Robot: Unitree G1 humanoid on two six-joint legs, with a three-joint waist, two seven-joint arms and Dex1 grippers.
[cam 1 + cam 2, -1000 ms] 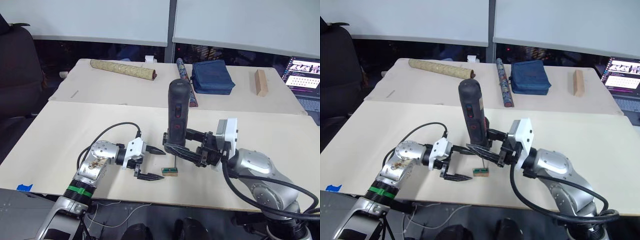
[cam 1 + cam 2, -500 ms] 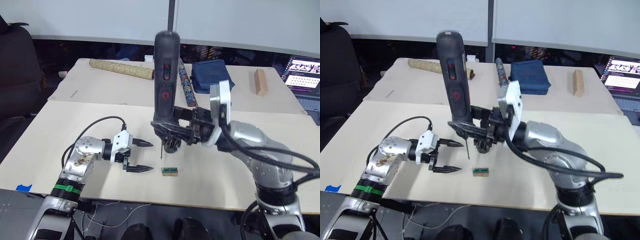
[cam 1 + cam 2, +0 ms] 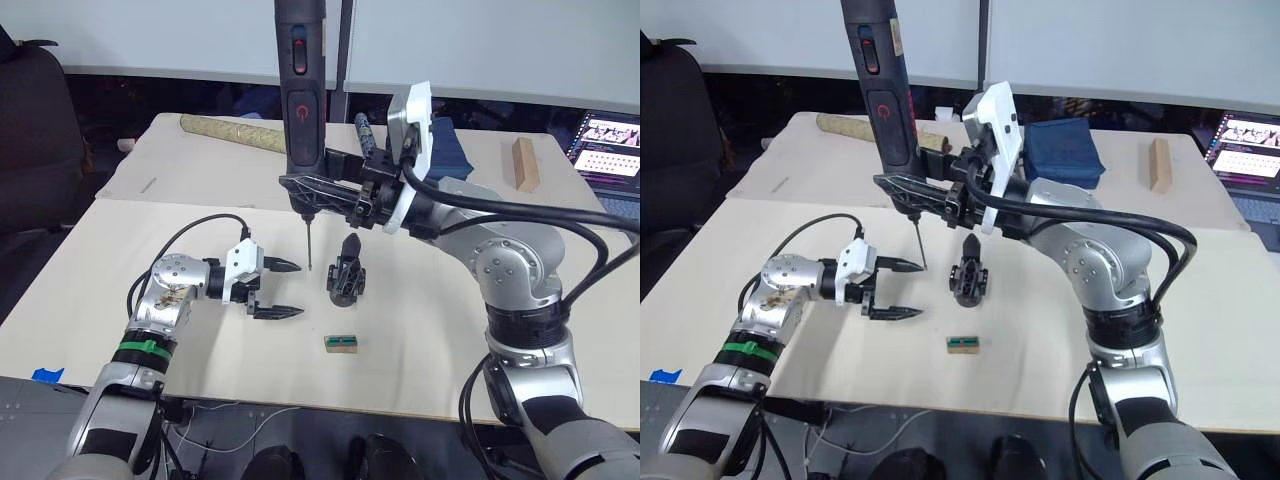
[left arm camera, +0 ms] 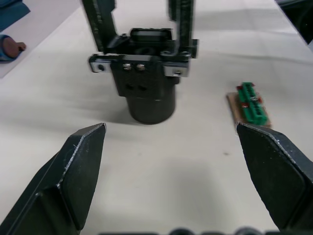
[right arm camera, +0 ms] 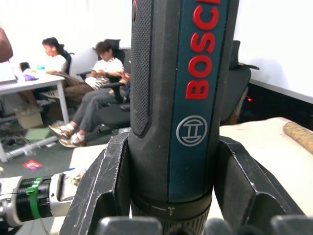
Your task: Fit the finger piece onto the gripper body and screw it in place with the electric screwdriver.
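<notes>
- Head views: the right gripper has its jaws closed tight around the electric screwdriver. The tool stands upright, high over the worktop. Its thin metal bit points down and hangs in the air, touching nothing.
- The gripper body stands on the worktop, just beside the bit tip and a little toward the robot's right. Nothing holds it.
- The left gripper sits low, near the worktop, on the robot's left of the gripper body. Its jaws are wide open and hold nothing.
- A small green screw holder lies flat on the worktop, near the gripper body and closer to the robot.
- On the far worktop lie a long rolled tube, a blue pouch and a wooden block. A laptop glows at the robot's far right.
- Left wrist view: the two black fingers stand far apart. The gripper body's round base rests on the worktop between them and farther off. The green screw holder lies beside it.
- Right wrist view: the jaws press on both sides of the screwdriver. People sit on chairs far behind.
</notes>
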